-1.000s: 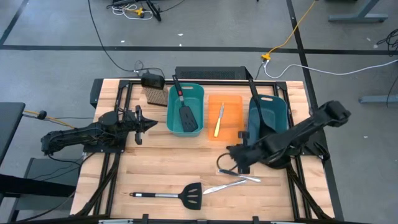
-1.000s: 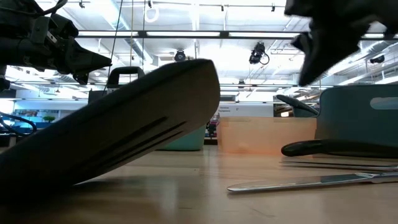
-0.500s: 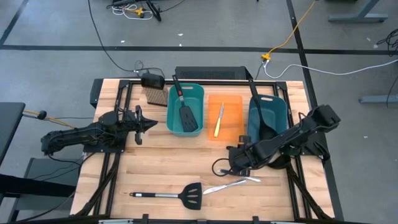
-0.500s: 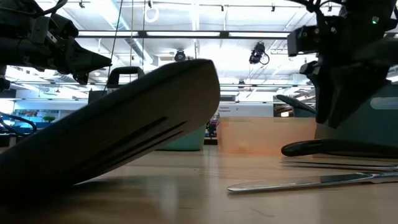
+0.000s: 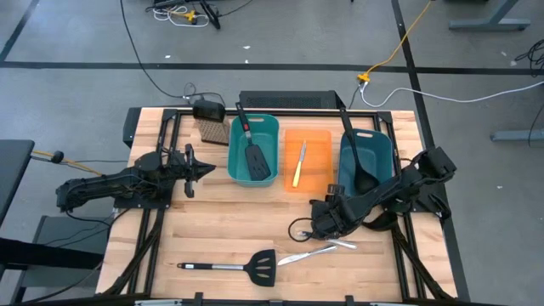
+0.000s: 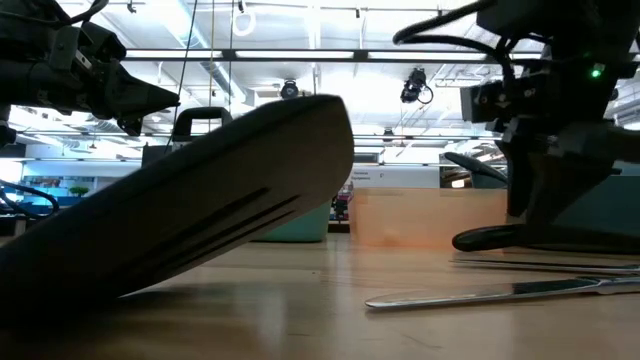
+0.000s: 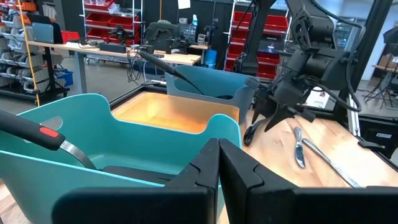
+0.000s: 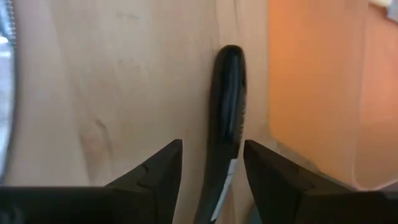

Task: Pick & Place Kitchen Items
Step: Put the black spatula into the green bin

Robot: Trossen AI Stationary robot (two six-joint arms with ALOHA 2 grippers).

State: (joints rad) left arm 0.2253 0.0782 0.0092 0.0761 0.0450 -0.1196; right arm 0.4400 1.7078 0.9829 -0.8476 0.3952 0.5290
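While the right gripper (image 8: 210, 163) hovers spread at lower centre, a black ladle handle (image 8: 227, 106) runs lengthwise between its fingers.

Kitchen items on the table and in the bins

A red-and-black-handled spatula (image 5: 252, 146) leans in the teal bin; a yellow-handled knife (image 5: 298, 164) lies in the orange bin; a black ladle (image 5: 354, 154) rests in the dark teal bin. On the wood lie a steel-handled spatula (image 5: 231, 267), two silver table knives (image 5: 316, 250) and a black ladle handle (image 8: 227, 118).
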